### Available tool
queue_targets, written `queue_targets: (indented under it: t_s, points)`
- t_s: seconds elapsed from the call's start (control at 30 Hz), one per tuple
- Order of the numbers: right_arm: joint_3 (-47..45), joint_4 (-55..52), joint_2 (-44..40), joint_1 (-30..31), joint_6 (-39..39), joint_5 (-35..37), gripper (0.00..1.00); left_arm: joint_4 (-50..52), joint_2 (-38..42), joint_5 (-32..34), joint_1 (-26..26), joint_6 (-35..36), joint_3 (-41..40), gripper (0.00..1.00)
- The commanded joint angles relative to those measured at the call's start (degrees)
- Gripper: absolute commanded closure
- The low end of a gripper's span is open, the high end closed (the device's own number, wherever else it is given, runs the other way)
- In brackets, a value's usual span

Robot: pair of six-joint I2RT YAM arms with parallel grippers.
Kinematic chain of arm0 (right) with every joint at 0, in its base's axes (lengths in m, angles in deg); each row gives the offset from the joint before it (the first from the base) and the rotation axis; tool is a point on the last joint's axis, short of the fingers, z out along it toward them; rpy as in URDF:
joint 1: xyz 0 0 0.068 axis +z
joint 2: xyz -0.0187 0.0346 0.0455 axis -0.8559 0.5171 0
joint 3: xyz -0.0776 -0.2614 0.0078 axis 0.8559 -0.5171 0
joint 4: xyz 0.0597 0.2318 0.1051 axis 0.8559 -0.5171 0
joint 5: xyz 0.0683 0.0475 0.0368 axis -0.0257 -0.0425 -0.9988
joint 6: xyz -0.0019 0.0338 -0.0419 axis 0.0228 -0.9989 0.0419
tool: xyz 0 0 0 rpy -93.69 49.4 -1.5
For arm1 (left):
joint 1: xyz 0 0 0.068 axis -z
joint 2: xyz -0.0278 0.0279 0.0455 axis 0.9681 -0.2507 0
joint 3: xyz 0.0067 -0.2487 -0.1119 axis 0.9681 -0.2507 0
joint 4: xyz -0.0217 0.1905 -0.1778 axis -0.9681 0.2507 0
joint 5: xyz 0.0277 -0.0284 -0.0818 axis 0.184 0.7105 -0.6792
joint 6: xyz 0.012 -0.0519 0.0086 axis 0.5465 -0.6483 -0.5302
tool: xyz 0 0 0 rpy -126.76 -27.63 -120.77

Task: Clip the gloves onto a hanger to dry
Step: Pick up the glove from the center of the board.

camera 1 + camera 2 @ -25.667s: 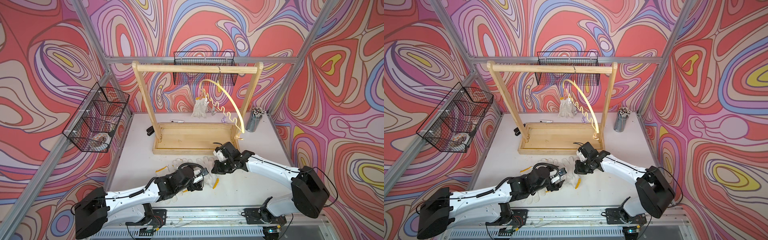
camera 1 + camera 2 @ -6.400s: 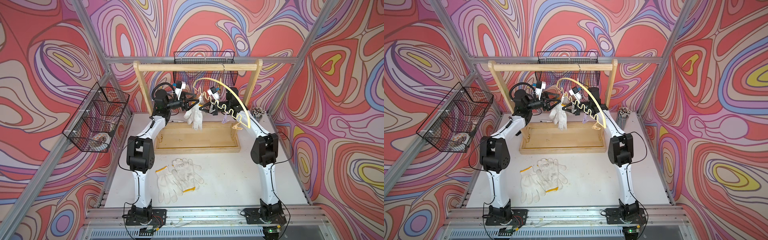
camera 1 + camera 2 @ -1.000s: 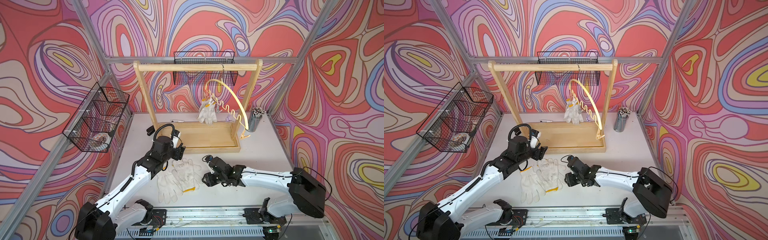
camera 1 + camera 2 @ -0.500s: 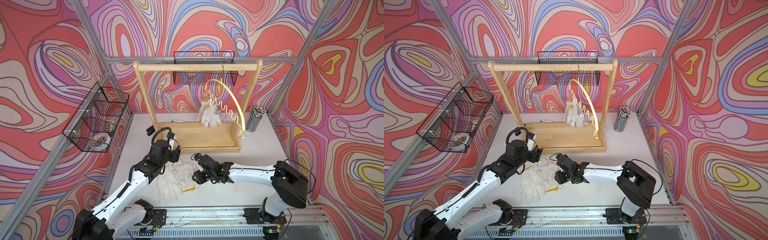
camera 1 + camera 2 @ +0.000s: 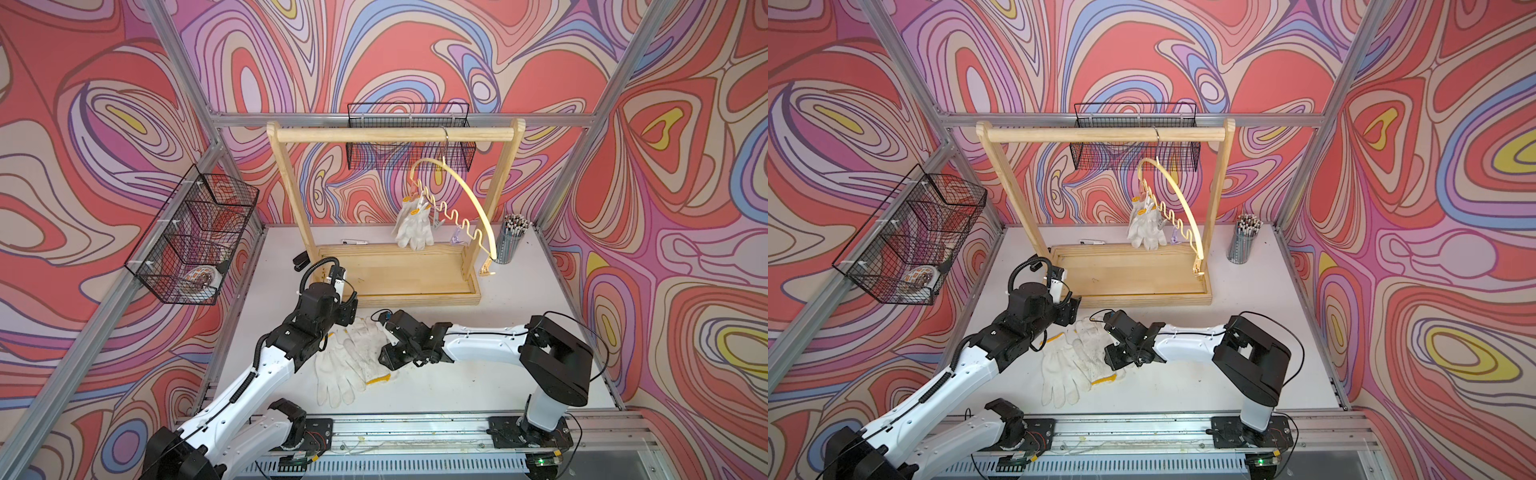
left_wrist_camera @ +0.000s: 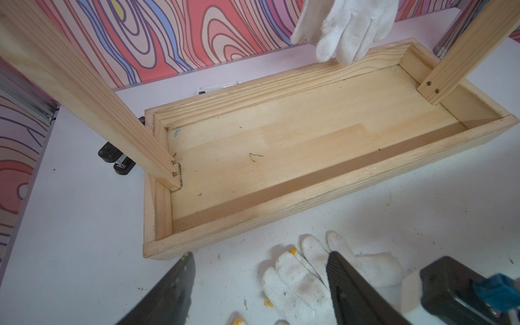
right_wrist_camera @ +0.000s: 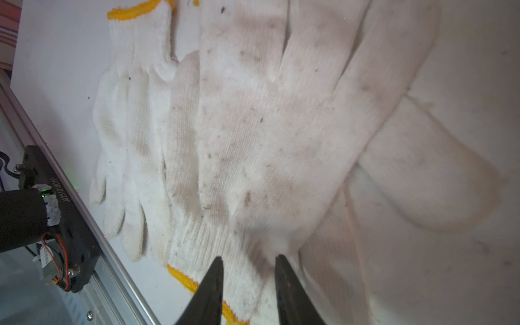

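Several white gloves [image 5: 349, 361] [image 5: 1075, 361] with yellow-edged cuffs lie overlapping on the white table. More gloves [image 5: 413, 226] [image 5: 1146, 230] hang clipped to the pale yellow hanger [image 5: 457, 183] [image 5: 1177, 187] on the wooden rail. My right gripper [image 5: 388, 355] [image 5: 1111, 357] is down at the pile's right edge. In the right wrist view its jaws [image 7: 249, 257] stand narrowly apart, astride the ribbed cuff of the top glove [image 7: 267, 126]. My left gripper [image 5: 347, 311] [image 5: 1071, 309] [image 6: 261, 256] hovers open over the fingertips of the table gloves [image 6: 298, 281].
The wooden rail frame stands in its tray base [image 5: 395, 286] just behind the pile. A black stapler [image 5: 300, 262] lies left of the tray and a pencil cup [image 5: 509, 241] at the back right. Wire baskets hang on the left wall [image 5: 195, 237] and back wall [image 5: 411, 141].
My right gripper has slid left onto the glove pile and its jaws have parted around the cuff. The left arm has risen above the pile, still open.
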Motion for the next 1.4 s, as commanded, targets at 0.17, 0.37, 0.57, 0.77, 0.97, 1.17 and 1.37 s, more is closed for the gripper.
queue_targets:
  t_s: [0.17, 0.37, 0.57, 0.77, 0.97, 1.17, 1.37]
  points:
    - [4.8, -8.1, 5.9, 1.9, 0.5, 3.4, 0.73, 1.0, 3.6, 2.7, 0.3, -1.0, -1.8, 0.24]
    - [3.4, -10.4, 5.4, 1.6, -1.9, 6.6, 0.84, 0.7, 3.9, 2.0, 0.2, -0.8, -2.0, 0.24]
    - [-2.9, -8.2, -1.3, -1.4, -4.8, 6.6, 1.0, -1.3, 3.4, -0.3, 0.3, -0.6, -2.7, 0.24]
    - [-3.2, -12.0, -3.5, -1.8, -3.7, 9.7, 1.0, -2.2, 3.1, -1.3, 0.3, -0.6, -2.8, 0.24]
    - [-3.8, -15.7, -5.9, -4.0, -4.3, 14.2, 1.0, -2.6, 2.9, -2.3, 0.2, -0.8, -3.0, 0.24]
    - [-3.2, -19.6, -8.8, -6.5, -3.1, 16.8, 0.87, -3.3, 2.3, -3.9, 0.2, -1.0, -2.8, 0.24]
    - [-2.5, -18.3, -9.0, -6.6, -1.6, 13.9, 0.62, -3.6, 2.5, -4.4, 0.2, -1.0, -2.9, 0.24]
